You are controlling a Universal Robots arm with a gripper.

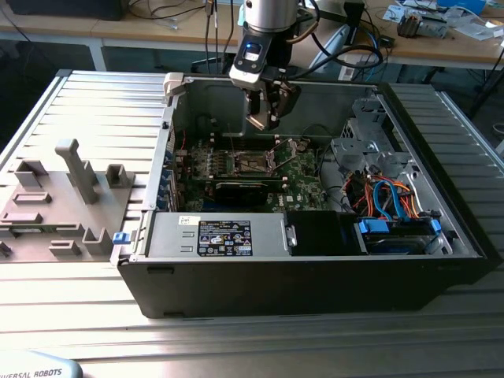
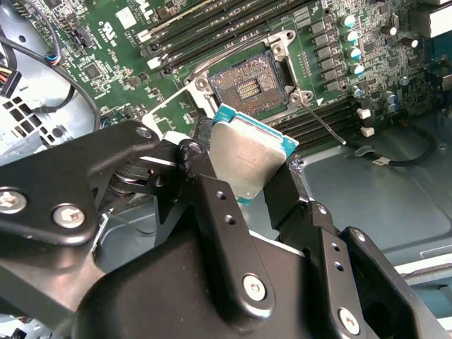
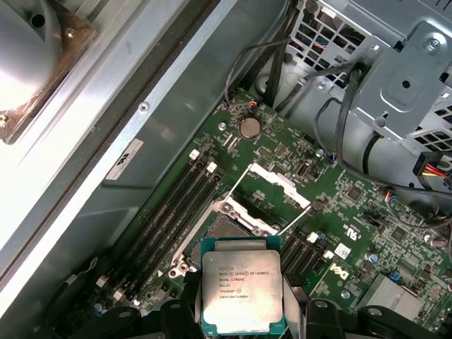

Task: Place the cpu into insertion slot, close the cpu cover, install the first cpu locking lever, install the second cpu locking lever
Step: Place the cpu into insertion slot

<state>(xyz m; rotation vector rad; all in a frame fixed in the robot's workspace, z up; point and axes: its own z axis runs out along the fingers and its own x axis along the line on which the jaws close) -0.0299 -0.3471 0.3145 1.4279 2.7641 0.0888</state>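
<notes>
My gripper (image 1: 266, 110) hangs inside the open computer case, above the green motherboard (image 1: 303, 177). It is shut on the cpu (image 3: 242, 293), a flat square chip with a silver-grey top, gripped by two opposite edges in both wrist views (image 2: 251, 159). The insertion slot (image 2: 247, 85) lies bare below the chip, its dark pin field exposed. Part of the insertion slot (image 3: 224, 227) is hidden behind the held chip. The cpu cover (image 3: 279, 182) stands swung open on its hinge beside the slot. A thin locking lever (image 2: 321, 123) sticks out, unlatched, from the slot's corner.
Long black memory slots (image 3: 176, 205) run beside the socket. A silver power supply (image 1: 220, 236) fills the case's near side, and a drive cage (image 1: 370, 134) with coloured cables (image 1: 390, 197) sits on the exterior view's right. A grey fixture tray (image 1: 63, 197) lies outside the case.
</notes>
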